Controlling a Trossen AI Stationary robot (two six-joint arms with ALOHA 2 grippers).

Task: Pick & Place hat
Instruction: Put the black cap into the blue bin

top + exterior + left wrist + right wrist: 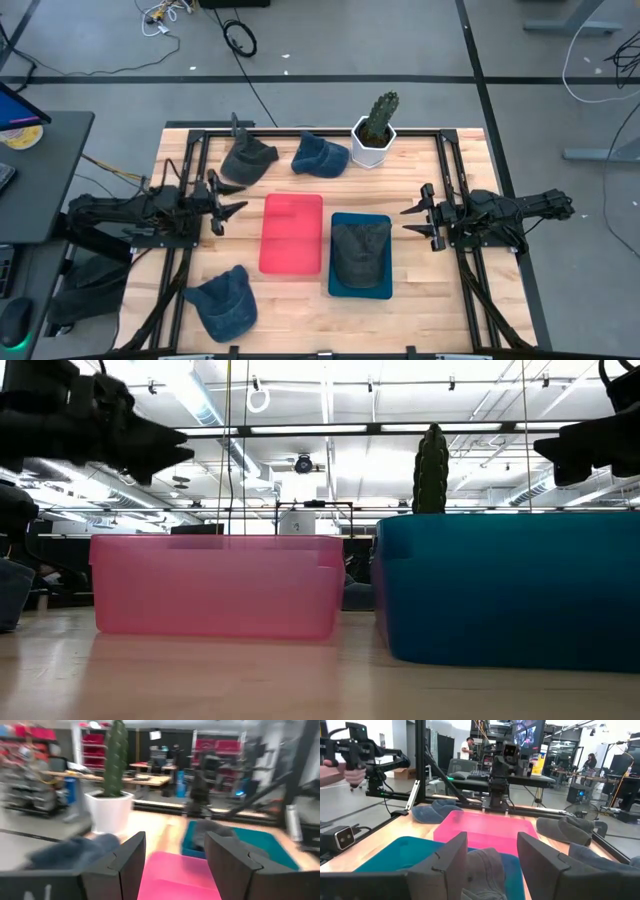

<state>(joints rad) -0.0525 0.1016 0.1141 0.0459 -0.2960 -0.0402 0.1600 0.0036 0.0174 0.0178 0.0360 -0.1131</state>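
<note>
The wooden tabletop (420,300) stood on a grey floor (400,40) crossed by dark lines, with loose cables (240,38) lying beyond its far edge. At its middle a pink tray (291,234) and a teal tray (360,256) sat side by side. A dark grey hat (360,250) lay inside the teal tray, while the pink tray held nothing. Three more hats lay on the bare wood: a blue hat (222,303) near the front left corner, a grey hat (247,159) and a second blue hat (320,154) near the far edge. A cactus (378,116) in a white pot (372,146) stood just beside that second blue hat.

The left pincer (228,204) hung to the left of the pink tray, fingers spread and holding nothing. The right pincer (415,219) hung to the right of the teal tray, likewise spread and empty.

Beyond the tabletop the room showed ceiling lights (330,430), desks and shelving, and people (468,748) stood far off in the right wrist view.
</note>
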